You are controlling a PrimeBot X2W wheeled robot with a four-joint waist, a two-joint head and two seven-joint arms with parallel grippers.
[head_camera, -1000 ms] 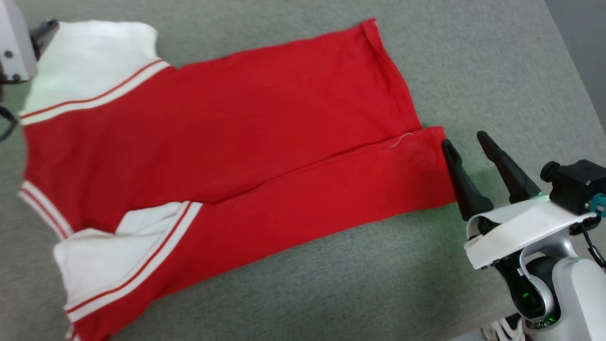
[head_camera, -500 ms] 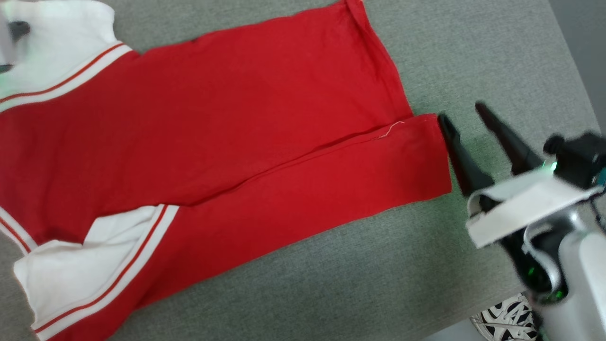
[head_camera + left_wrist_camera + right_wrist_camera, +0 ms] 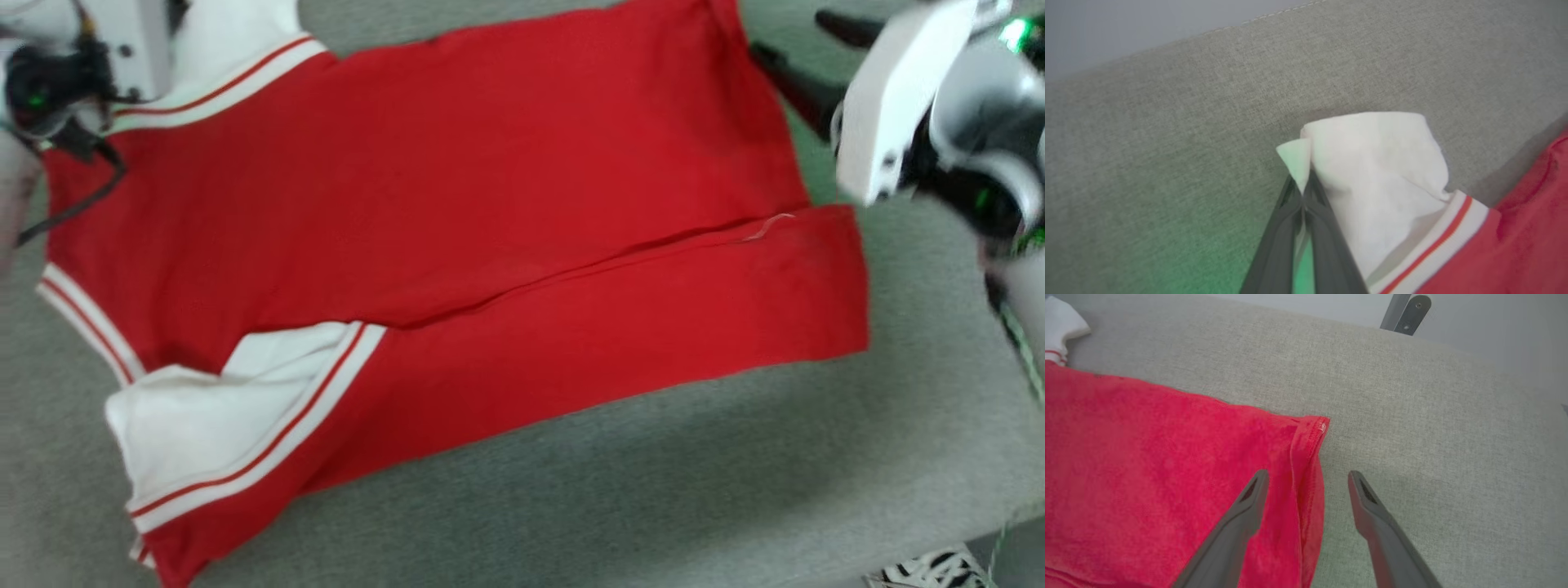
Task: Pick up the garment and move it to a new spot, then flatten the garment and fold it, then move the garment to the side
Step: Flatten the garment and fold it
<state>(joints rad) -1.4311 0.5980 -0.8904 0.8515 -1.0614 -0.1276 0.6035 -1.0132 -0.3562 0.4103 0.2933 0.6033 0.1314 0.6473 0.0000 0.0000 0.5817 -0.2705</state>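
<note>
The garment [image 3: 506, 163] is soft, matt knit cloth. Its red body looks faintly fuzzy under the right gripper [image 3: 1308, 474], and a stitched, doubled hem runs between that gripper's spread fingers [image 3: 1237, 531]. The white sleeve cloth pinched in the left gripper [image 3: 1302, 196] is smoother, edged with flat striped trim. Both grippers' fingers are smooth dark plastic with a dull satin sheen. The padded surface [image 3: 1433, 416] beyond the fingertips is coarse grey woven upholstery, matt, with a stitched seam at its far edge. The right wrist housing [image 3: 890, 106] is smooth white plastic. Far ahead of the right gripper stands a bracket [image 3: 1406, 312] of dull grey metal.
</note>
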